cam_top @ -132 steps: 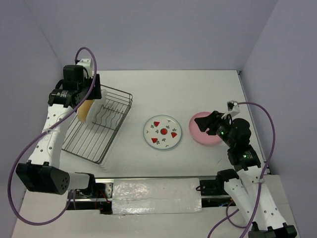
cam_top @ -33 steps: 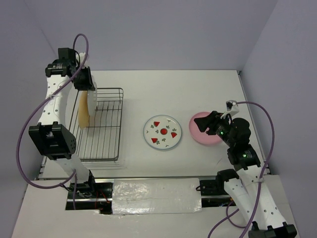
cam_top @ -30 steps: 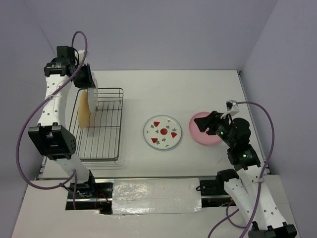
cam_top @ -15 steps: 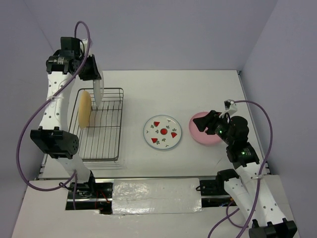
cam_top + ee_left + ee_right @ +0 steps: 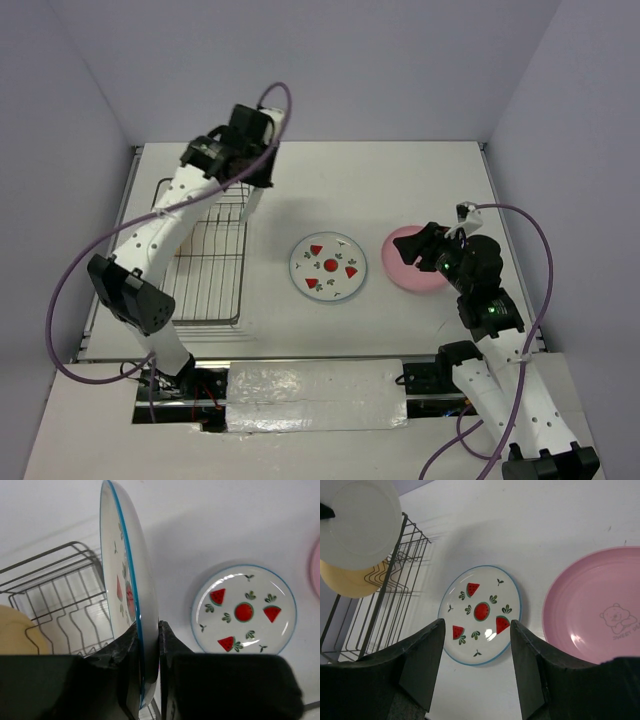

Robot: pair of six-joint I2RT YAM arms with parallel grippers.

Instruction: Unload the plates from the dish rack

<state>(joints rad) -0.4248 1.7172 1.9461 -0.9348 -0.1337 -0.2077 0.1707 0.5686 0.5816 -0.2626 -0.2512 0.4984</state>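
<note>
My left gripper (image 5: pixel 148 630) is shut on the upper rim of a white plate (image 5: pixel 131 580) with a blue edge and red fruit marks, held upright on edge above the right side of the dish rack (image 5: pixel 205 270). A tan-yellow plate (image 5: pixel 15 630) still stands in the rack. A second fruit-marked plate (image 5: pixel 328 267) lies flat on the table, with a pink plate (image 5: pixel 405 270) to its right. My right gripper (image 5: pixel 476 630) hovers open over the near-left edge of the pink plate (image 5: pixel 595 610), holding nothing.
The left arm (image 5: pixel 160 230) stretches across the rack from the near left. Walls close the table at the back and on both sides. Bare white table (image 5: pixel 400 180) lies behind the two flat plates.
The left arm has lifted the fruit-marked plate out of the rack and swung it right, past the rack's right side. The tan plate stays in the rack. The right arm has barely moved.
</note>
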